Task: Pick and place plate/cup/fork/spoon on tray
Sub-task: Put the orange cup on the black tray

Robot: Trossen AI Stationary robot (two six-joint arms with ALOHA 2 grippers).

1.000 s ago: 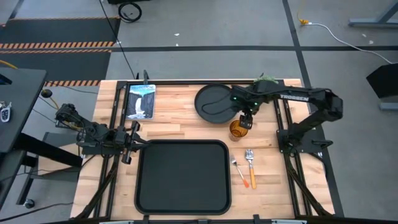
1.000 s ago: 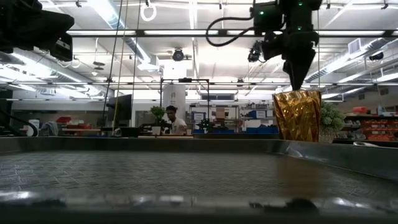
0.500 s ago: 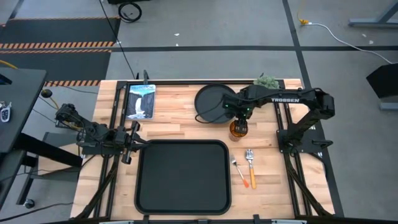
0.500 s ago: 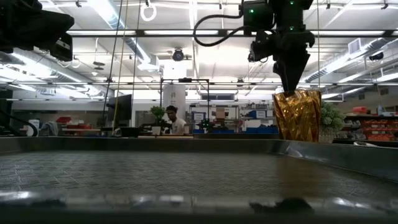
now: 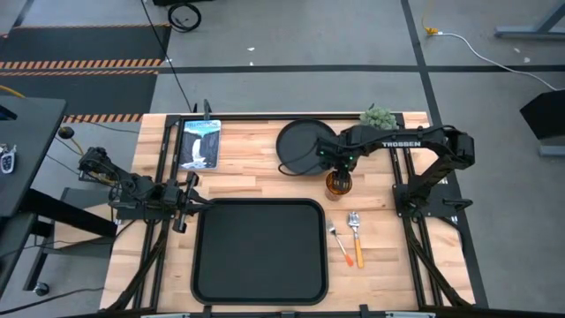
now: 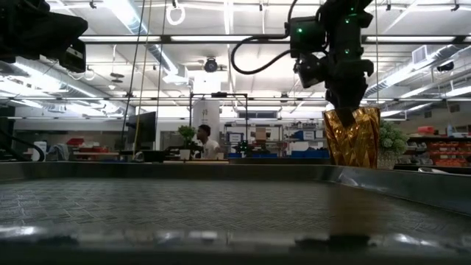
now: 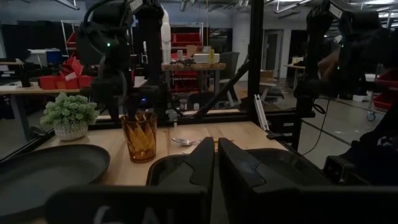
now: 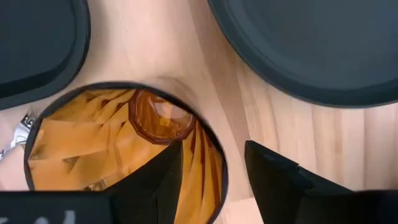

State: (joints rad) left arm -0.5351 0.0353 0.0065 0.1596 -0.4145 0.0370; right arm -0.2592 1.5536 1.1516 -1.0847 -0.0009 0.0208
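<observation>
1 plate (image 5: 302, 147), 1 cup (image 5: 338, 184), 1 fork (image 5: 356, 228), 1 spoon (image 5: 341, 243), 1 tray (image 5: 259, 253), all on table (image 5: 247, 173). Cup at 4 o'clock of plate, just beside it, upright; tray at 6 o'clock of plate, holding nothing. Fork + spoon side by side at 3 o'clock of tray, off it, fork nearer tray. R gripper (image 5: 342, 170) directly over cup, arm stretched from 3 o'clock side, pointing down; jaws apart, straddling cup rim w/ one finger (image 8: 152, 180) inside, other outside (image 8: 280, 177), not clamped. L gripper (image 5: 190, 201) parked at tray's 10 o'clock corner, low, jaws together. Also 1 picture card (image 5: 199, 142) at 9 o'clock of plate, 1 small plant (image 5: 378, 116) at 2 o'clock.
</observation>
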